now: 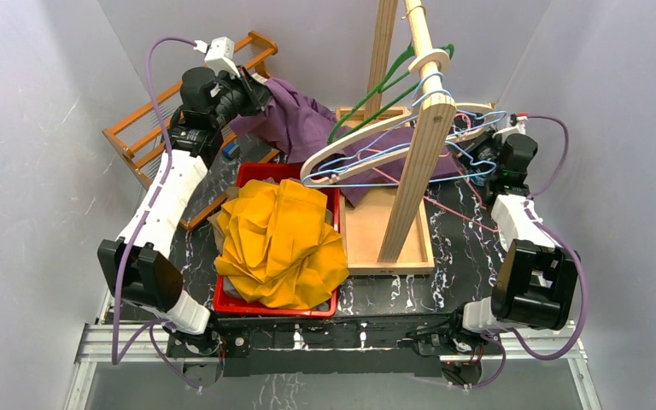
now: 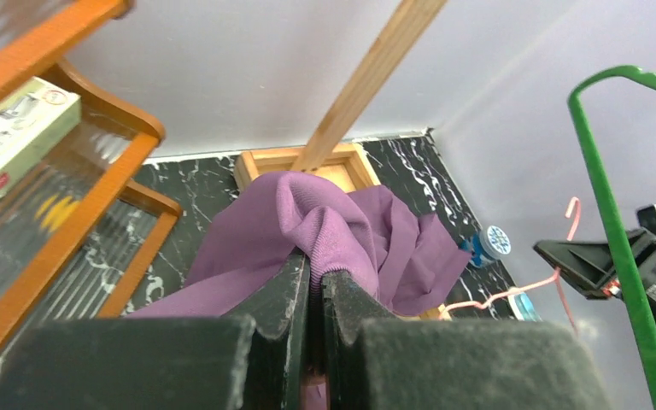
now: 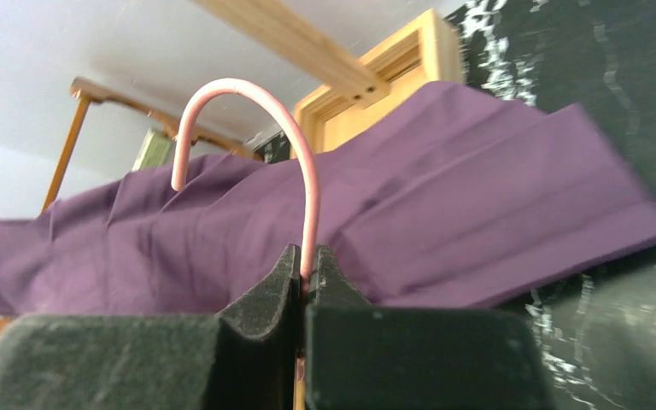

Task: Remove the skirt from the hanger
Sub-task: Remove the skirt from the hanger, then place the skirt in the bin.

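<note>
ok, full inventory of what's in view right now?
bin: 1, red, near centre
cloth: 1, yellow, piled in bin
skirt: 1, purple, behind bin
hanger: 1, pink wire, far right
stand: 1, plain wood, in tray right of bin
spare hangers: several, green/blue/cream, on stand
rack: 1, orange wood, far left
table: 1, black marbled, under everything
left claw: 1, black, shut on skirt
right claw: 1, black, shut on hanger hook

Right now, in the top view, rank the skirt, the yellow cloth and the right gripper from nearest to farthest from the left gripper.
1. Skirt: pinched in the left gripper, back left.
2. Yellow cloth: in the red bin, nearer the arm bases.
3. Right gripper: far right, shut on the pink hanger.
</note>
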